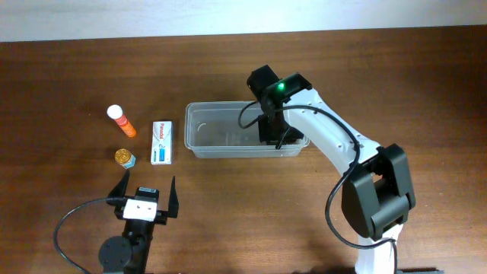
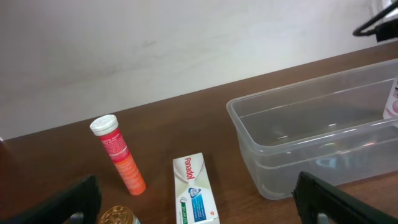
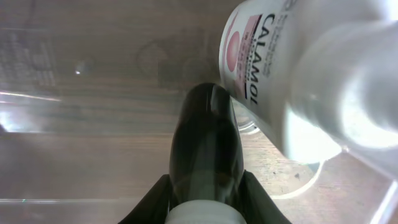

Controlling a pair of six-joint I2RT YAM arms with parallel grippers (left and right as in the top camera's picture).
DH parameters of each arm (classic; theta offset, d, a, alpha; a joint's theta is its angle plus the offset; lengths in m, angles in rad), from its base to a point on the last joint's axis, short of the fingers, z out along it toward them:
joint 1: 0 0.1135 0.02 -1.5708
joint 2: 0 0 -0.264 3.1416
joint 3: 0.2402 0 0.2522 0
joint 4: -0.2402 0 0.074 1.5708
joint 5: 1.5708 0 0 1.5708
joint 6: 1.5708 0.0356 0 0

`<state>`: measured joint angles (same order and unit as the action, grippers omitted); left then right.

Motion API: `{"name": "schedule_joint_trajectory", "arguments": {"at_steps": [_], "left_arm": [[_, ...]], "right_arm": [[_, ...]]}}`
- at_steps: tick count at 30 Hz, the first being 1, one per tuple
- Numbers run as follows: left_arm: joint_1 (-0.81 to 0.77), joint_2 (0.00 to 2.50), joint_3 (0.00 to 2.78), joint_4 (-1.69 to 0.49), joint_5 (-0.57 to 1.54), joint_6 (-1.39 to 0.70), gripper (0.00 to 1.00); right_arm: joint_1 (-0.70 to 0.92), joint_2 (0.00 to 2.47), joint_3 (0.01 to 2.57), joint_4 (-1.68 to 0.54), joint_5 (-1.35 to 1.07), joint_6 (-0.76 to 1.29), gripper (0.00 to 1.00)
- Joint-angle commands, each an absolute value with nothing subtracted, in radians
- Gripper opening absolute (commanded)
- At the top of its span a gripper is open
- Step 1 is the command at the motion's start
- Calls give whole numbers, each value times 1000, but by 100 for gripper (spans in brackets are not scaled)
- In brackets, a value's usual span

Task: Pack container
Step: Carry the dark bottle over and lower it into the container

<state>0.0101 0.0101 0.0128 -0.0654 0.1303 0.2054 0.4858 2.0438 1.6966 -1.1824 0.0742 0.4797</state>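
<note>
1. The container (image 1: 199,129) sits upright on the surface (image 1: 76,76), its open mouth facing up. Its long axis runs side to side across the surface, with the short ends pointing left and right.
2. The right hand (image 1: 272,133) reaches down inside the container at its right-hand end, close to the near wall.
3. That hand is closed almost fully. It holds a dark bottle with a white cap beside a white calamine bottle (image 3: 273,74) with a pink label. Both fingers are in view, gripping the dark bottle.
4. The calamine bottle is at an angle to the dark one, with the label on its side in view.
5. The left hand (image 1: 149,183) is held well above the surface with its fingers spread as wide as they go, holding nothing.
6. Seen from the left hand, the container lies ahead and to the right, well apart from it.
7. Just ahead of the left hand lies a Panadol box (image 1: 162,142), flat, with its length pointing away from the hand.
8. Ahead and left of the left hand are a gold-capped jar (image 1: 125,157) and, farther on, an orange tube (image 1: 122,121) with a white cap.
</note>
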Motion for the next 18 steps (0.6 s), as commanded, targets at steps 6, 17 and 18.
{"name": "schedule_joint_trajectory", "arguments": {"at_steps": [6,17,18], "left_arm": [[16,5,9,-69,126,196,99],[16,5,9,-69,126,196,99],[16,5,9,-69,126,196,99]], "right_arm": [[458,2019,1676,-1169,90,507,25],[458,2019,1676,-1169,87,507,46],[458,2019,1676,-1169,87,507,48]]}}
